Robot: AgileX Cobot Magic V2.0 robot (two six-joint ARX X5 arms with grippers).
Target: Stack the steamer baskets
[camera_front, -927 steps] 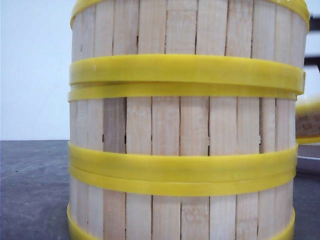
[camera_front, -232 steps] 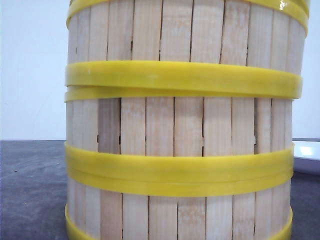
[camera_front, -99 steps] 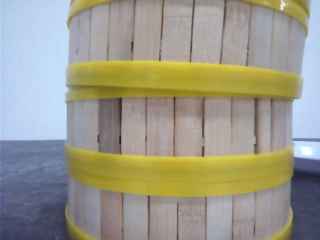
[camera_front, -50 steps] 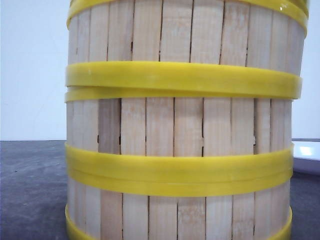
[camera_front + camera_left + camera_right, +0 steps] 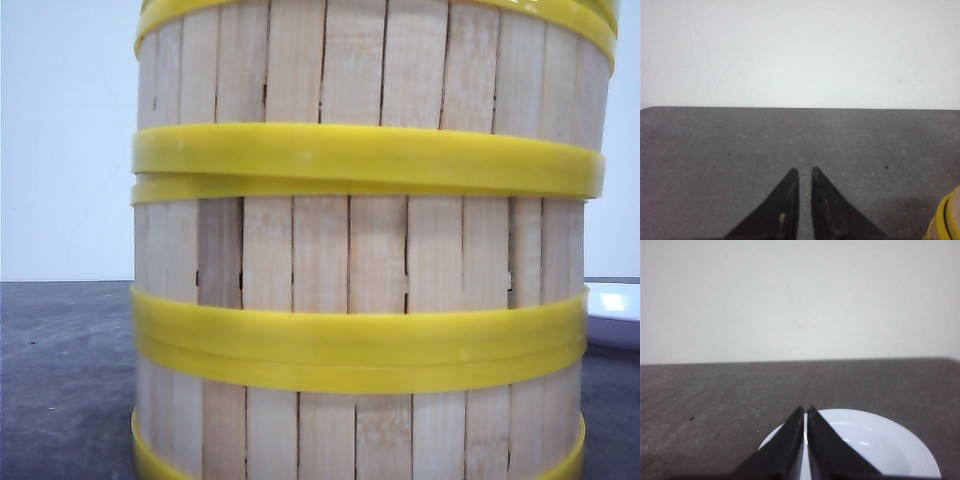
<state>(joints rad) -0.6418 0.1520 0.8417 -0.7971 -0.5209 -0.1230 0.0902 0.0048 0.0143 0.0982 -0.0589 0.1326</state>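
Three steamer baskets stand stacked right in front of the front camera: the bottom one (image 5: 360,430), the middle one (image 5: 360,245) and the top one (image 5: 370,60), whose upper part is cut off. No gripper shows in the front view. In the left wrist view my left gripper (image 5: 805,170) hovers over the bare table with its fingers close together and nothing between them. A yellow basket rim (image 5: 946,220) shows at the corner of that view. My right gripper (image 5: 805,409) is shut and empty above a white plate (image 5: 880,445).
The dark grey table (image 5: 60,380) runs back to a white wall. The white plate's edge (image 5: 612,312) shows to the right, behind the stack. The stack blocks most of the front view.
The basket seen behind the stack at right 9.4 s ago is gone from there, and the stack has shifted slightly left. Over the last second nothing has moved.
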